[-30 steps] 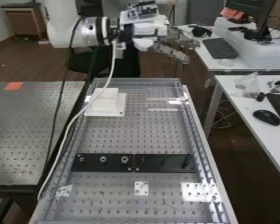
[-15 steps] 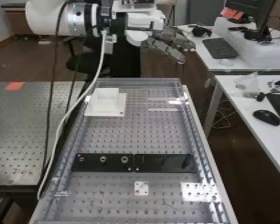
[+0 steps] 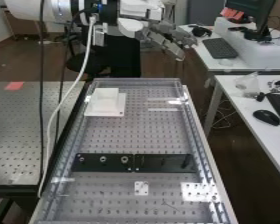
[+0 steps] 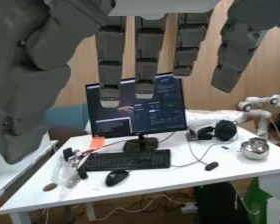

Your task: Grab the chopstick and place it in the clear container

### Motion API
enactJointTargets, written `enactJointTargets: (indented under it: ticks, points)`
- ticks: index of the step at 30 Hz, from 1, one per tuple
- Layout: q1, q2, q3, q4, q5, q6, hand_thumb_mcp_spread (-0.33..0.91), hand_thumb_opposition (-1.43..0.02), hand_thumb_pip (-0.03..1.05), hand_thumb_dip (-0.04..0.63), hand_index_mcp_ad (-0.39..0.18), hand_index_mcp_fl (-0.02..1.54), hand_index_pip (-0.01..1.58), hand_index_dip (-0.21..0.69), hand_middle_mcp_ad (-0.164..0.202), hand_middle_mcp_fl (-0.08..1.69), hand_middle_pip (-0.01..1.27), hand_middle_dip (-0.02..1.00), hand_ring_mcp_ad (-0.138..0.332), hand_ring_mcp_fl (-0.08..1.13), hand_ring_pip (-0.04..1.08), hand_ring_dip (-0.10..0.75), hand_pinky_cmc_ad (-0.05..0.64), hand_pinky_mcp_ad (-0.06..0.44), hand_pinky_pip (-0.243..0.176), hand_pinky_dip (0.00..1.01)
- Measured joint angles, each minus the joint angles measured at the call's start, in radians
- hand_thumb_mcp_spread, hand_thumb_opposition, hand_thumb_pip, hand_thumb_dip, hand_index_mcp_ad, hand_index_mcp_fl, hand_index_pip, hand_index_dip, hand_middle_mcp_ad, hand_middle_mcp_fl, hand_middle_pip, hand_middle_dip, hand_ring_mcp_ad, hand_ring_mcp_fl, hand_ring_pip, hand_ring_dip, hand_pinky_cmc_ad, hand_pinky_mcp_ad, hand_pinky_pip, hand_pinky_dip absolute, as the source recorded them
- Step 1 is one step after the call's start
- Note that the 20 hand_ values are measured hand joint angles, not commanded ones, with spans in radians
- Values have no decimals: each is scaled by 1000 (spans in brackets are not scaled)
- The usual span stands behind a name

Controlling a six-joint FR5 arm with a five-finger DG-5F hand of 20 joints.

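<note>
And the hand (image 3: 162,37) hangs wide open, fingers straight and spread, up beyond the perforated bench's (image 3: 144,135) far end! A white block (image 3: 105,102) sits on that bench, toward the same end; the chopstick's whereabouts, I can't tell.

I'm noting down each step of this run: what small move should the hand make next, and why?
Probably swing the hand in over the bench: its fingers are straight and empty, and it hangs beyond the bench's far end, pointing toward the desk with the monitor.
</note>
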Motion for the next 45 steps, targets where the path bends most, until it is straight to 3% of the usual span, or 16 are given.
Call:
enactJointTargets:
  ticks: [11,28,36,45]
  points:
    - [-54,35,24,-1,-11,-2,255,-744,354,129,-173,553,35,428,-5,363,119,330,117,147,115,168,513,391,51,180]
    - [-172,63,69,-64,-156,-12,255,-744,340,126,-173,557,35,428,-5,363,119,330,117,147,117,168,510,391,51,180]
    - [-171,47,58,-48,-135,-16,267,-740,340,126,-176,572,35,428,-7,396,119,330,117,147,117,168,510,391,51,180]
    - [-133,42,29,0,-31,-19,267,-740,337,126,-176,572,35,428,-7,396,119,330,117,147,117,168,513,391,52,180]
